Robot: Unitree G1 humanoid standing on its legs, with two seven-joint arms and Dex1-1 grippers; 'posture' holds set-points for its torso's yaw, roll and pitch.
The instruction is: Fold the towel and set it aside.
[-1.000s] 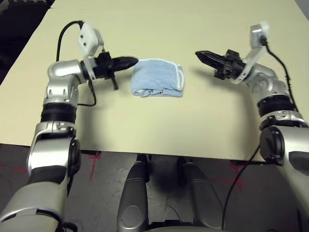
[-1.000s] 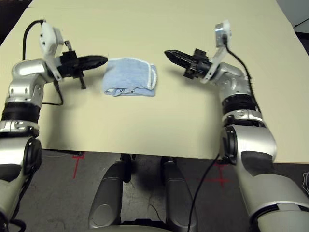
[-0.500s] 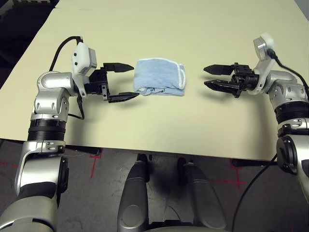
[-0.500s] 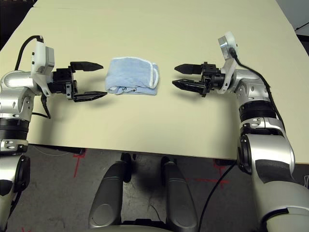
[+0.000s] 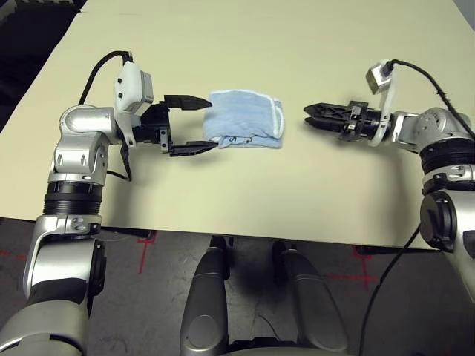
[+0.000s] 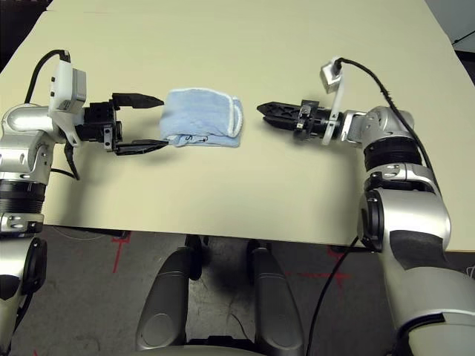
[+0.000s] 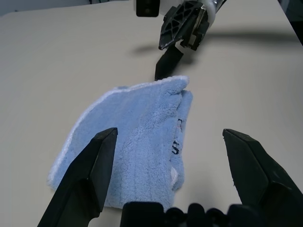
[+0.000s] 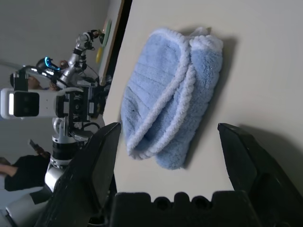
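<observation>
A folded light-blue towel (image 5: 245, 120) lies on the beige table (image 5: 312, 44), roughly midway between its left and right edges and somewhat nearer the front edge than the far one. White stitched edging runs along its right side, where the layers curl over one another, and dark handwritten marks show on its front face. The left gripper (image 5: 196, 124) sits just beside the towel's left end, pointing toward it, its two black fingers spread wide with one tip at the towel's far-left corner and the other at its near-left corner; the tips lie very close to the cloth, though whether they touch it cannot be told. The right gripper (image 5: 312, 115) hangs to the right of the towel, a little apart from the edged side, pointing at it; from the head its fingers overlap, but its own wrist camera shows them standing wide apart with the towel framed between them and nothing held. Both silver forearms reach in from the table's front corners. Beyond the table's left edge, another robot (image 8: 71, 113) stands.
</observation>
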